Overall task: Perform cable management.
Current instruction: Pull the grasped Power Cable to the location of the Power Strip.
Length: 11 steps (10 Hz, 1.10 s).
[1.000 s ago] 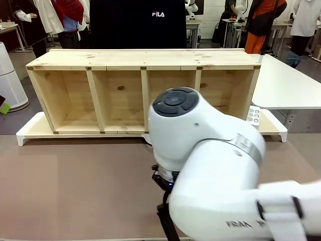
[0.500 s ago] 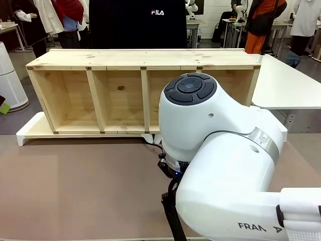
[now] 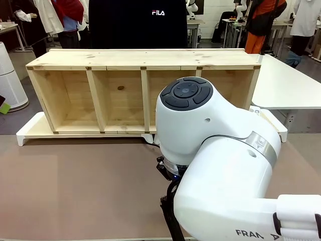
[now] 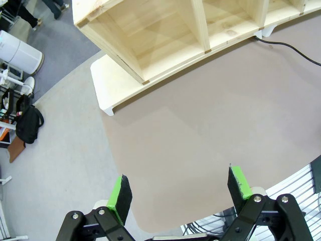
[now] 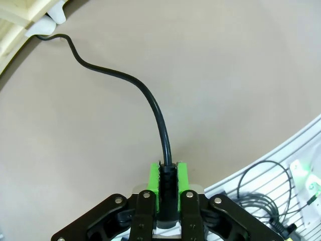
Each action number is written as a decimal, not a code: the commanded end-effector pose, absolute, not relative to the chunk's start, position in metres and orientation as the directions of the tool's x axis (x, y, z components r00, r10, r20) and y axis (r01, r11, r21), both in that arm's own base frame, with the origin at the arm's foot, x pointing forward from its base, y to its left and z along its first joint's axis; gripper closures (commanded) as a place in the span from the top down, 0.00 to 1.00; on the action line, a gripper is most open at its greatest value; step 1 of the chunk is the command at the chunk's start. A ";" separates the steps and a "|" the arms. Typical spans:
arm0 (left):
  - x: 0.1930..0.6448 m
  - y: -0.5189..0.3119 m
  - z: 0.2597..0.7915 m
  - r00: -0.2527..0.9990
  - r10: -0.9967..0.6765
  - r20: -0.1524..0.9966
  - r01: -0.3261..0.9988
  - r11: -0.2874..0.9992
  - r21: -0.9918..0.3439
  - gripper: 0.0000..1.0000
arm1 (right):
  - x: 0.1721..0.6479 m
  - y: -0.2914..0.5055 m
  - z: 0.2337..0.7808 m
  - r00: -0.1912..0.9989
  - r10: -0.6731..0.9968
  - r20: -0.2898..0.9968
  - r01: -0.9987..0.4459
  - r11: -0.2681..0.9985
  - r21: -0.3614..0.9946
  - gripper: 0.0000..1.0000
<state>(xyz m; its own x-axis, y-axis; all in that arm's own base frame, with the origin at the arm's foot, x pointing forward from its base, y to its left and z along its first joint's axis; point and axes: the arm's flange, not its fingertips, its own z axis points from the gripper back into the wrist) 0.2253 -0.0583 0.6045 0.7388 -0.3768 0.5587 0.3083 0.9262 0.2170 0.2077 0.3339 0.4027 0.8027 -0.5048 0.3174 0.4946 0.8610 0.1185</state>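
Observation:
The cable (image 5: 150,105) is a thin black cord lying in a curve on the brown table. It runs from the shelf's white foot (image 5: 47,22) to its black plug (image 5: 168,188). My right gripper (image 5: 168,183) is shut on that plug, green pads on either side of it. In the front view my white right arm (image 3: 215,165) fills the near right and hides the grip. A short piece of the cable (image 3: 149,142) shows by the wooden shelf (image 3: 140,60). My left gripper (image 4: 180,191) hangs open high over the table's near left corner, nothing between its pads, the cable (image 4: 296,50) far off.
The long wooden shelf lies on its side on a white base (image 3: 30,130) across the back of the table. A white power strip (image 3: 254,114) sits at its right end. A person in black (image 3: 138,22) stands behind it. Loose wires (image 5: 261,201) hang past the table's near edge.
My right arm's upper joint swung right and up, then settled slightly back left. The shelf stayed put.

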 end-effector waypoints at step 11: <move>0.225 -0.058 0.604 0.738 -0.376 0.560 0.311 0.926 0.213 1.00 | 0.199 0.122 0.429 0.462 -0.863 0.206 0.819 0.504 0.274 0.17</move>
<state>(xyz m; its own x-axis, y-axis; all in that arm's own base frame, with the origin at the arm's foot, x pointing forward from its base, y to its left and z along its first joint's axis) 0.2253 -0.0581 0.6045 0.7390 -0.3763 0.5589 0.3078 0.9264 0.2168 0.2575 0.1994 0.5072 0.4807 -0.8469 0.2274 0.8119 0.5279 0.2494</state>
